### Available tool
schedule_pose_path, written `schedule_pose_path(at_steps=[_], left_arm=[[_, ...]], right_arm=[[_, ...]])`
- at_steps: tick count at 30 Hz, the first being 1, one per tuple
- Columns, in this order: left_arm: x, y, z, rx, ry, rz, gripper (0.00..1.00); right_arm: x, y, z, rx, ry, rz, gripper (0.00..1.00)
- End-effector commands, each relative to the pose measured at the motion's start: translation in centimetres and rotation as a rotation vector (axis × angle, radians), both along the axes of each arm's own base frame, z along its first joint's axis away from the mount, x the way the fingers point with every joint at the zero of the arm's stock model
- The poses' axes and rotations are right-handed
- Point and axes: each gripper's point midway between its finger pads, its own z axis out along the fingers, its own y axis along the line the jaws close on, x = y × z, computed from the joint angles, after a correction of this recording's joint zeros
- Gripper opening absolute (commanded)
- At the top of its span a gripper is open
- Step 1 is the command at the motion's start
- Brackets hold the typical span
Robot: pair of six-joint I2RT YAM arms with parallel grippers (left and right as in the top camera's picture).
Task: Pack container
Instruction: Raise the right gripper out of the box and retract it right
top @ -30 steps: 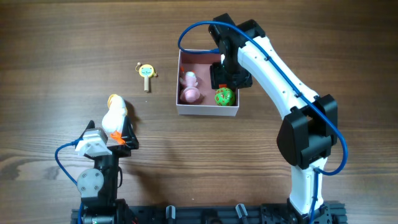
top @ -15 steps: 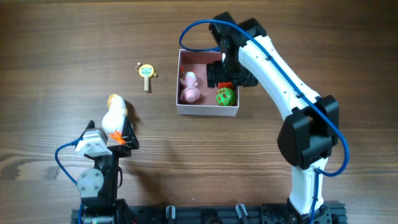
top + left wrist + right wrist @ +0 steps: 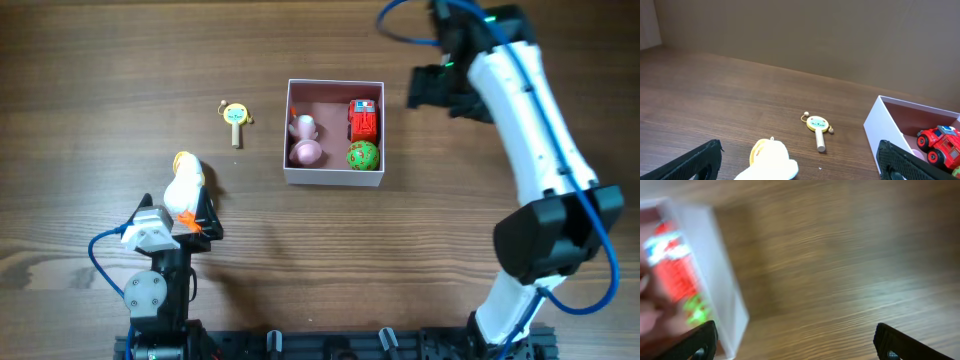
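We find the duck [image 3: 184, 182] just ahead of our left jaws, far from our right jaws; both pairs gape empty.

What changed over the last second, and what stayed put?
The right gripper left the container and swung out to its right, open, leaving the red toy car in the far right corner. The left gripper, duck, rattle, pink toy and green ball have not moved.
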Motion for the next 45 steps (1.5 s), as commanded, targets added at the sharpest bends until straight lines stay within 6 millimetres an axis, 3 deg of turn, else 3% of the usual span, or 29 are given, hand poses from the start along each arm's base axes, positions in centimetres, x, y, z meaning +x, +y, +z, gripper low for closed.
schedule_pose_path(at_steps=[1,13,19,25,36,45], left_arm=[[0.0,0.0,-0.1,0.021,-0.001,0.003,1.0],[0.0,0.0,-0.1,0.021,-0.001,0.003,1.0],[0.0,0.0,-0.1,0.021,-0.001,0.003,1.0],[0.0,0.0,-0.1,0.021,-0.001,0.003,1.0],[0.0,0.0,-0.1,0.021,-0.001,0.003,1.0],[0.0,0.0,-0.1,0.021,-0.001,0.003,1.0]], right_arm=[[0.5,-3.7,0.7,-0.003,-0.028,-0.11,1.0],[0.0,-8.8,-0.2,0.08,0.015,-0.048,1.0],[0.0,-10.0,-1.0,0.141,0.008,-0.118,1.0],[2.0,-10.4,-0.7,0.135,-0.076,-0.121,1.0],[8.6,-11.4,1.7,0.108,-0.364,-0.099,1.0],[9.9,-11.6,2.5,0.102,-0.425,-0.094,1.0]])
